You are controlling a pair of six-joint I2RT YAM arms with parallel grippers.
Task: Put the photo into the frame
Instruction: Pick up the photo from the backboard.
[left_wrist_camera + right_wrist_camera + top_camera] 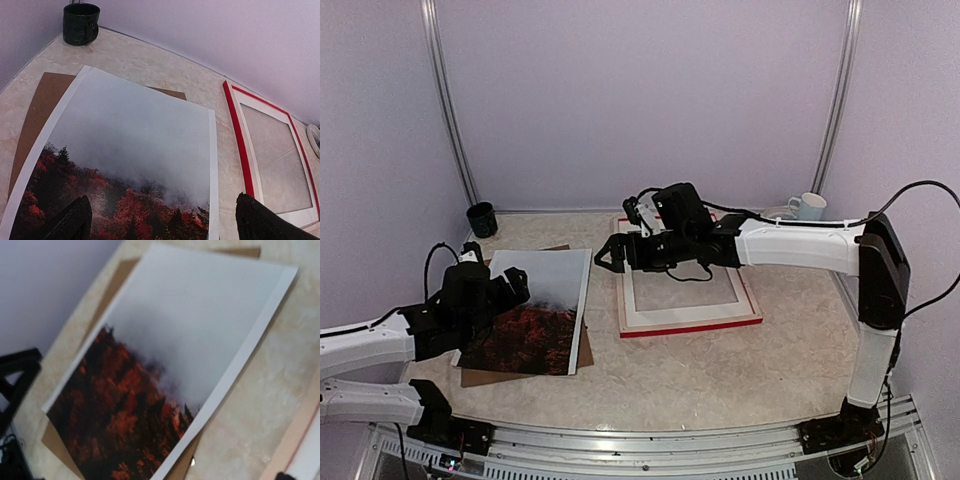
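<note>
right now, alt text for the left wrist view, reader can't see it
A photo of fog over red autumn trees lies face up on a brown backing board, between the open fingers of the left gripper at the bottom. The red frame lies flat to its right, and a dark mug stands at the far left.

From above, the right arm (790, 245) blocks the frame (690, 318) along its far rail, the photo (545, 285) buries most of the brown board (490, 377), and the right wrist view is blurry.
</note>
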